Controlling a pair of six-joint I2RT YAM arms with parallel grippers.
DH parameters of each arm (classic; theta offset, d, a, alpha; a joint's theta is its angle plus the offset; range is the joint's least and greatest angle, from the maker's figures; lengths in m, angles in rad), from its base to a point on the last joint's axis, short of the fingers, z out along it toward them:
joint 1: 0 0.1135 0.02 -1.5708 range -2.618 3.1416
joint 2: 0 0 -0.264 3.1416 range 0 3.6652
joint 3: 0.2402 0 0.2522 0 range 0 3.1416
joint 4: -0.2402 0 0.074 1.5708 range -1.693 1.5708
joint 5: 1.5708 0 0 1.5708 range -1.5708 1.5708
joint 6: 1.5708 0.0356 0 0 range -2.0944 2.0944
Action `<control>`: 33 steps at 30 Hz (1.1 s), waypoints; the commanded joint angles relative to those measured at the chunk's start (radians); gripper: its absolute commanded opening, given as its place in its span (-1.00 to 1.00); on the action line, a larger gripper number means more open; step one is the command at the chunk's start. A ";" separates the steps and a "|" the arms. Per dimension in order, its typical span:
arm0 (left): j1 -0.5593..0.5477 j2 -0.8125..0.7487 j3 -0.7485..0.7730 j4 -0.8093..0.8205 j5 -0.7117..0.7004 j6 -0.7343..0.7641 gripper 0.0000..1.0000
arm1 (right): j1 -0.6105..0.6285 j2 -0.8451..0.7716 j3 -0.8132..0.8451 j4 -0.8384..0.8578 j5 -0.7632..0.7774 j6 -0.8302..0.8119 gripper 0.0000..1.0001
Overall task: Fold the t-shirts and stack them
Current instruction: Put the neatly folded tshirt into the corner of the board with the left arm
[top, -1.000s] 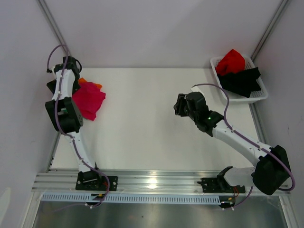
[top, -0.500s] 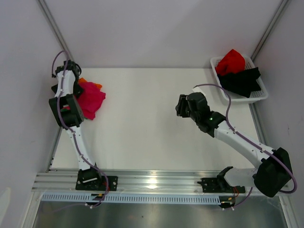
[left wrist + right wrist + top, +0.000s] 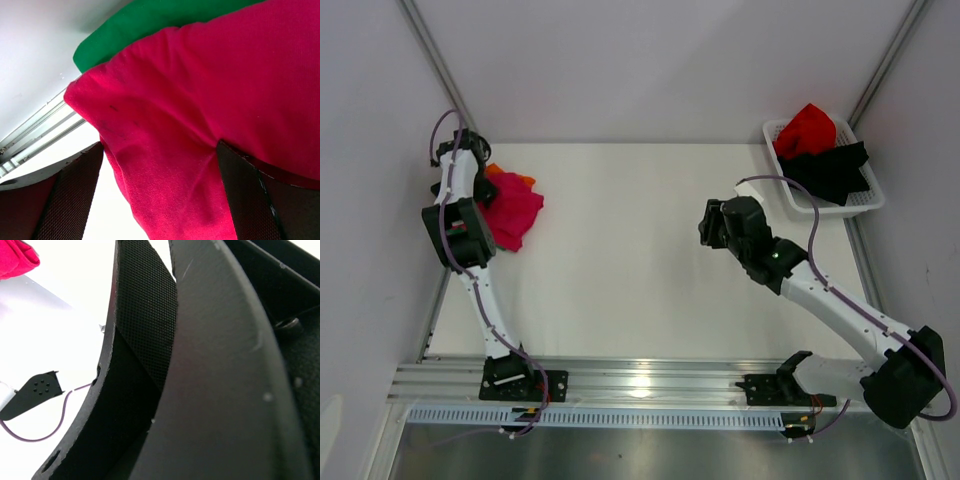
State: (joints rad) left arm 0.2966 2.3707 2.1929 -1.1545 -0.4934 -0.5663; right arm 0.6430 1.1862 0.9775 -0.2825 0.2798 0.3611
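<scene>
right arm has slid a bit toward the basket side and the left arm has pulled in closer to the far-left corner. near to far: table bare in the middle. right gripper hangs over it mid-right, nothing seen in it, and we cannot tell how wide its jaws stand. left gripper is spread wide just over the magenta-pink shirt, not pinching it as far as we see. that shirt lies folded on top of the green shirt, with an orange shirt poking out at the far edge. far right, red shirt sits on the black shirt in the white basket. we judge the pink one is placed. next move calls for fetching the red shirt and spreading it mid-table.
</scene>
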 commanded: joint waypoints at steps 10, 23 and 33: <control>-0.074 0.005 -0.059 -0.044 0.127 -0.020 0.93 | -0.005 -0.065 0.012 -0.064 0.056 -0.044 -0.18; -0.122 -0.028 -0.024 -0.059 0.085 -0.023 0.93 | -0.011 -0.122 0.003 -0.106 0.096 -0.042 -0.17; -0.201 -0.025 0.014 -0.057 0.098 0.002 0.92 | -0.009 -0.134 0.004 -0.109 0.091 -0.037 -0.18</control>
State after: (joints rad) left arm 0.1486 2.3535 2.1757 -1.1763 -0.4885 -0.5747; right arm 0.6373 1.0855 0.9771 -0.3920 0.3523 0.3355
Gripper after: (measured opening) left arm 0.961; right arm 0.412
